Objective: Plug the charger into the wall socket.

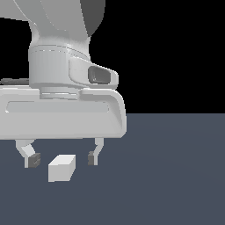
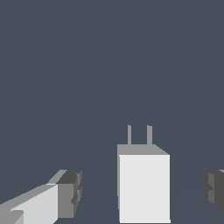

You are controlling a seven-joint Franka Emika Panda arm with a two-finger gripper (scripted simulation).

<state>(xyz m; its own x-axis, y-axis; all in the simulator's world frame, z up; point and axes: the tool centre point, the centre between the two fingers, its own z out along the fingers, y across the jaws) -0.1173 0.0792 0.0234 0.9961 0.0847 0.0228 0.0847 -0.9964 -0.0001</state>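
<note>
One Panda arm (image 1: 57, 57), large, white, filling the upper part of the exterior view's left. One gripper (image 1: 62, 157), jaws spread wide, grasping nothing. One charger (image 1: 61, 168), white block on the dark floor (image 1: 176, 176) between the fingers (image 2: 68, 192), touching neither; two prongs (image 2: 139, 134) visible.

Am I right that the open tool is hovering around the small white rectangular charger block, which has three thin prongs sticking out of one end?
Not quite: the small white rectangular charger block has two thin prongs, not three, as the wrist view shows. The rest holds: the open tool hovers around it, fingers either side and not touching.
</note>
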